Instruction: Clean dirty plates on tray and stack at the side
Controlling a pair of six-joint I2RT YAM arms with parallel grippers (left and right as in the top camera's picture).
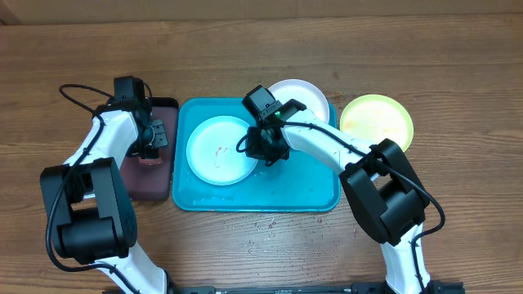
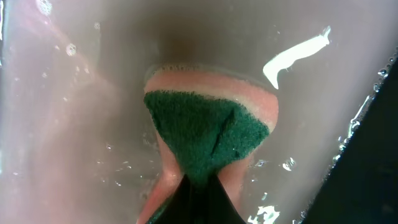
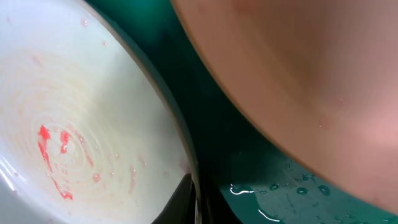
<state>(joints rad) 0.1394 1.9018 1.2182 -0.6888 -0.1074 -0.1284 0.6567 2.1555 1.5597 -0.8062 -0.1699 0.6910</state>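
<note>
Green-faced sponge (image 2: 205, 134): pink body, green scrub side up; pinched across its middle between the left fingers, so it flares out ahead of them.
Left gripper (image 1: 154, 135): closed tight on the sponge; fingertips press it together where they meet.
Black tray (image 1: 155, 184): directly under the left fingers; pinkish inside is wet, with droplets and glare all round the sponge.
Right gripper (image 1: 265, 149): closed, fingers set on the right rim of the light cyan plate (image 1: 214, 151); in the right wrist view the rim runs straight down into the fingertips.
Red smears (image 3: 53, 149): on the plate face, left of the right fingers, over faint pink rings.
Turquoise tray (image 1: 302, 184): under the right fingers and the cyan plate; wet floor with water drops (image 3: 298, 186) just to the right of the fingertips.
Blurred pinkish shape (image 3: 298, 81): above right of the right fingers, out of focus; cannot tell what it is.
White plate (image 1: 310, 94): beyond the right fingers, at the tray's far right corner, partly hidden by the arm.
Yellow-green plate (image 1: 377, 122): well to the right of the right fingers, on the wooden table (image 1: 458, 82), beside the tray.
</note>
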